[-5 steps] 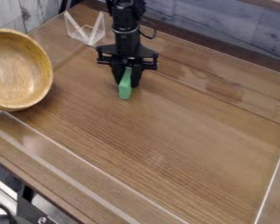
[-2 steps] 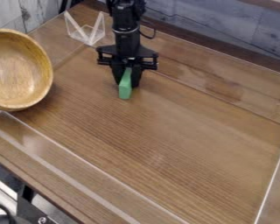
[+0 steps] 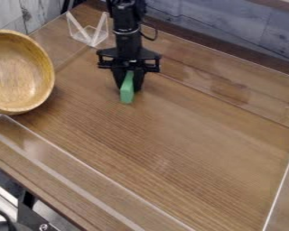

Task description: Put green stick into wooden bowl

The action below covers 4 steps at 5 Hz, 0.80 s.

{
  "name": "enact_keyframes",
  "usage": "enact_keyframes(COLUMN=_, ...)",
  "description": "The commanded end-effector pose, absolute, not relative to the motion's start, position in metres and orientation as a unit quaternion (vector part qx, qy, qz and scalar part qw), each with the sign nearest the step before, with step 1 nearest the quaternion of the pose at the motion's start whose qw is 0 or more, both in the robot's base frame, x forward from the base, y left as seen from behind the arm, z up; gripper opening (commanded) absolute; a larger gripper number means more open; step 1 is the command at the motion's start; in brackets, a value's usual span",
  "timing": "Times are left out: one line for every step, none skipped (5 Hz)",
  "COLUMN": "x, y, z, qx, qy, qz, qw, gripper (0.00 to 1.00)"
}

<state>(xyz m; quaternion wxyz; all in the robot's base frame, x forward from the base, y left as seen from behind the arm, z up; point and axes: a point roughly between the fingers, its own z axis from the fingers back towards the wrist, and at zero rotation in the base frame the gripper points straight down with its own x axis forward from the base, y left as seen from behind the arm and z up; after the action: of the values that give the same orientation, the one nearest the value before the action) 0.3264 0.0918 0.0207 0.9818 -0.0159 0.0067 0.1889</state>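
Black gripper (image 3: 129, 77) closed around the small bright green rectangular stick (image 3: 126, 92), the stick poking out between its fingertips, round light tan wooden bowl (image 3: 19, 72) well apart to one side of the gripper, brown wooden counter (image 3: 172, 144) beneath

Likely a robotics lab or workshop, wooden tabletop (image 3: 183, 149), black robot arm (image 3: 127, 20) (mounted over it), loose cables (image 3: 29, 206) alongside
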Motion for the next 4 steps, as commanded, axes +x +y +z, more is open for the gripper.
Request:
enact_keyframes(x=0.327, y=0.099, z=0.049, qx=-0.017, qy=-0.015, qz=0.196, qw=0.980, gripper=0.00)
enact_keyframes(x=0.324, y=0.101, z=0.060, qx=-0.022, qy=-0.013, qz=0.193, qw=0.981, gripper=0.00)
enact_keyframes(x=0.322, y=0.102, z=0.068, qx=-0.025, qy=-0.013, qz=0.191, qw=0.981, gripper=0.00)
enact_keyframes(x=0.321, y=0.105, z=0.075, qx=-0.028, qy=-0.016, qz=0.192, qw=0.981, gripper=0.00)
